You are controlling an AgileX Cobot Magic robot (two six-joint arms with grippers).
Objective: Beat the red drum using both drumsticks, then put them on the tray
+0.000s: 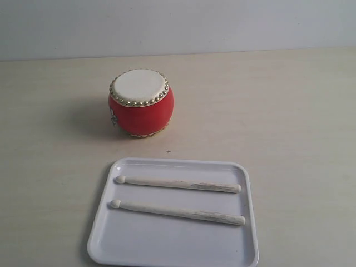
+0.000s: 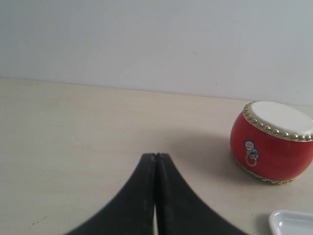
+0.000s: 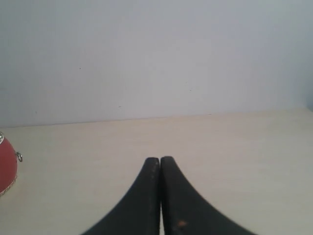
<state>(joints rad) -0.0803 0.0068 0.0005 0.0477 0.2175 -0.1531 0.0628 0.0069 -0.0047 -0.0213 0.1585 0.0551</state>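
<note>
The red drum (image 1: 141,103) stands upright on the table, its cream skin facing up; the left wrist view shows the drum (image 2: 273,142) too, and its red edge (image 3: 7,165) just enters the right wrist view. Two pale wooden drumsticks lie side by side in the white tray (image 1: 167,245), one farther back (image 1: 178,184) and one nearer (image 1: 178,212), tips pointing left. My left gripper (image 2: 155,155) is shut and empty above bare table. My right gripper (image 3: 160,159) is likewise shut and empty. Neither arm shows in the exterior view.
The pale wooden table (image 1: 289,122) runs back to a plain light wall (image 1: 178,22). A corner of the tray (image 2: 292,223) appears in the left wrist view, near the drum.
</note>
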